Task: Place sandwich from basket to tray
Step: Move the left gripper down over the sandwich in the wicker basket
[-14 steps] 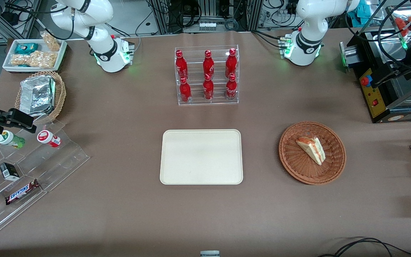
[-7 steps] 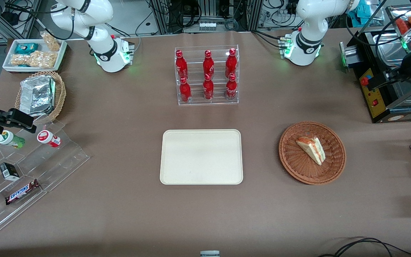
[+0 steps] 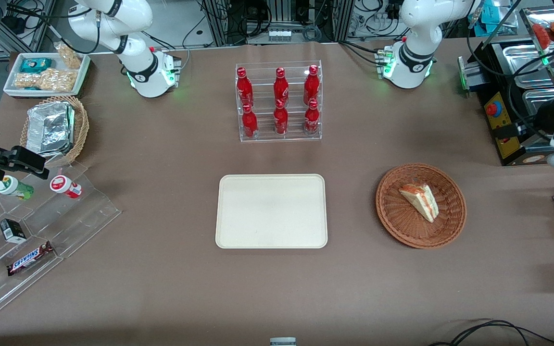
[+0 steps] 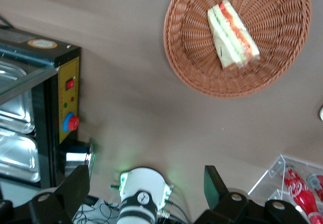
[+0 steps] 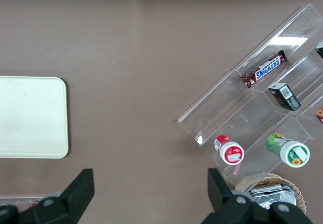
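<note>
Sandwich (image 3: pixel 420 201) lies in the round wicker basket (image 3: pixel 394 215) on the brown-covered table (image 3: pixel 161 278), well apart from the bare cream tray (image 3: pixel 271 211) nearer the table's middle. The gripper (image 4: pixel 146 186) hangs above the table toward the working arm's end — fingers (image 4: pixel 75 186) spread wide, holding nothing. A clear rack of red cola bottles (image 3: pixel 280 100) stands farther from the front camera than the tray — a black machine with a red knob (image 3: pixel 500 122) sits near the basket.

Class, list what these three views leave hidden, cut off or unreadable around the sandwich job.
1. The sandwich underside: both views hide it against the basket.
2. The gripper, open: the arm behind it is cut off by the front view's edge; the wrist view shows only its fingers, high above the table.
3. The tray: cut by the right wrist view's edge.
4. Bottle labels: too small.
</note>
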`<action>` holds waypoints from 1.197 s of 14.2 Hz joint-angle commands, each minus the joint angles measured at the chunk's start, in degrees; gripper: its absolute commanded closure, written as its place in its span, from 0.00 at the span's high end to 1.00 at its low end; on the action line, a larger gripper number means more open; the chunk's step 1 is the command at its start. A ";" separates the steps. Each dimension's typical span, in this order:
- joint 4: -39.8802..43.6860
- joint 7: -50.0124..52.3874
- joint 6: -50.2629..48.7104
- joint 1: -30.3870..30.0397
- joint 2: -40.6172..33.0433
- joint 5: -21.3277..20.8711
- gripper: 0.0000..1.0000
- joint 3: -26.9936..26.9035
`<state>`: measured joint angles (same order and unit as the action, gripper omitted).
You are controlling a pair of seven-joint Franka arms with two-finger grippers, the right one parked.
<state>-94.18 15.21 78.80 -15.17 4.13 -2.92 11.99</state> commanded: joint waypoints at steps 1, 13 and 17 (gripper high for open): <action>-7.23 4.27 9.49 -0.30 -1.06 0.37 1.00 0.49; -12.51 30.30 40.98 1.89 12.21 0.81 1.00 6.47; -18.14 30.67 46.78 1.89 12.21 0.81 1.00 6.55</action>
<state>-109.38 44.42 122.96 -13.46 17.38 -1.48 18.48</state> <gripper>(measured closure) 0.000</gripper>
